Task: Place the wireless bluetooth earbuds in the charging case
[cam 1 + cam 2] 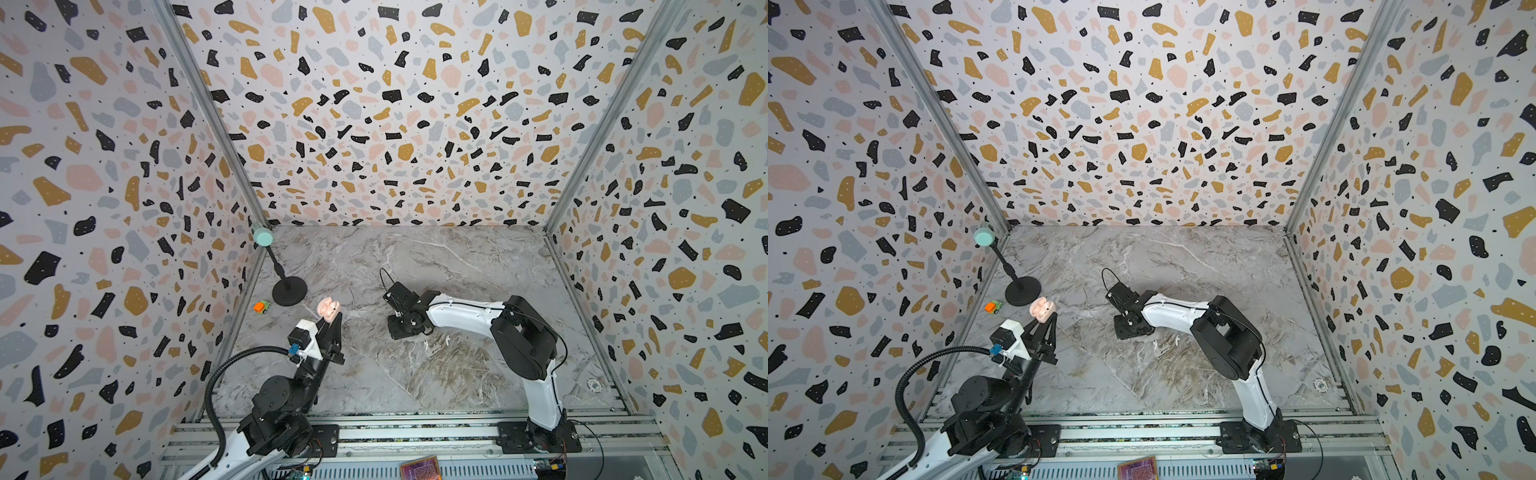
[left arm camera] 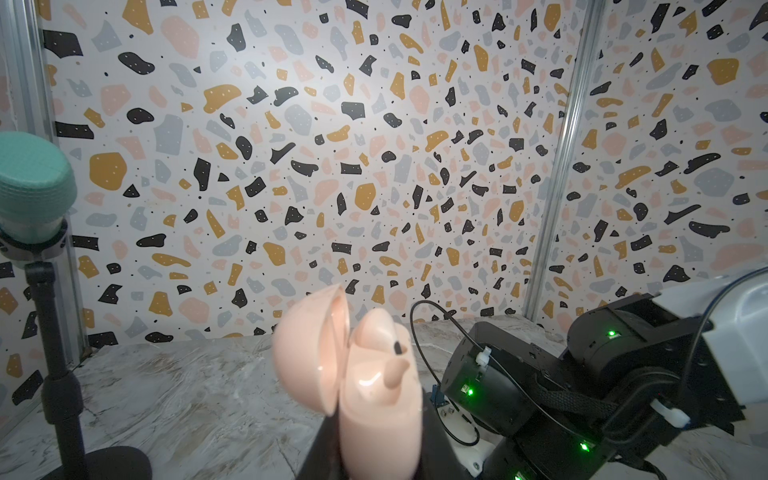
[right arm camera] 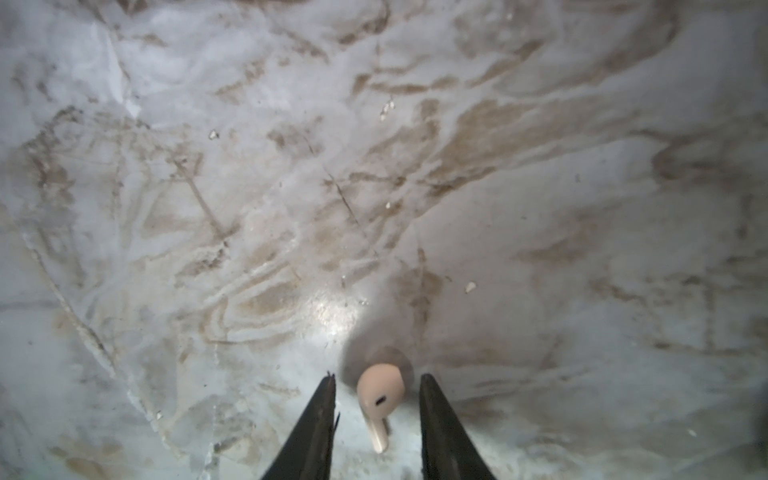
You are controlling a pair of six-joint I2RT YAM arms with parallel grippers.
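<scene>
- Covering the desk (image 1: pixel 436 257) was a grey-white marble pattern with brown veining; terrazzo-print walls (image 1: pixel 395 104) stood on three sides.
- Left hand (image 1: pixel 332 321): clamped tight on the pink charging case (image 1: pixel 328 309), raised near the desk's left edge, lid swung open; one earbud inside.
- Right hand (image 3: pixel 378 376): jaws parted, straddling one pale earbud (image 3: pixel 380 395) that lay on the desk mid-surface, gaps showing on both sides.
- Black stand (image 1: pixel 289 293) with teal head and small orange toy (image 1: pixel 262 306) sat by the left wall.
</scene>
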